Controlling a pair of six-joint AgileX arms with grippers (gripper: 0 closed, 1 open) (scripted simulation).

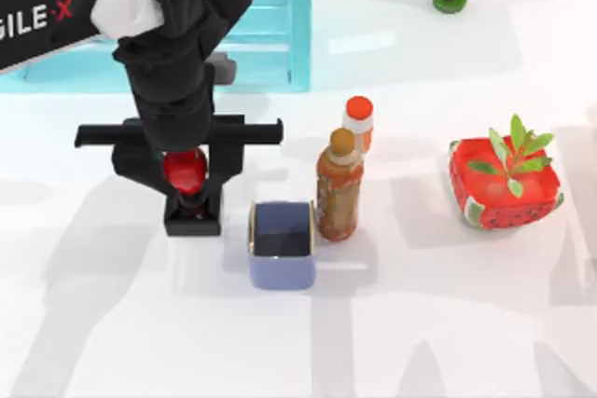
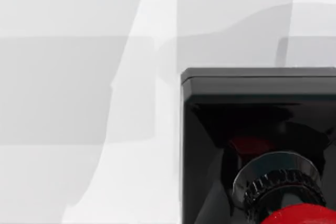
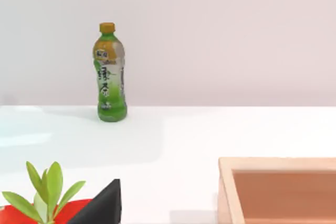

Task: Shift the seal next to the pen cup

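One seal [image 1: 187, 174] under left gripper [image 1: 187, 195], "AgileX" lettering on arm

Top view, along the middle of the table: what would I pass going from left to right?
Black-based seal with red knob under the left tool → square periwinkle-blue pen cup → brown orange-capped bottle → red watermelon-patterned plant pot.

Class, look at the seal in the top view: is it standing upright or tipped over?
Upright. The seal shows its red knob directly above its black base on the table, left of the pen cup, with the left gripper over it.
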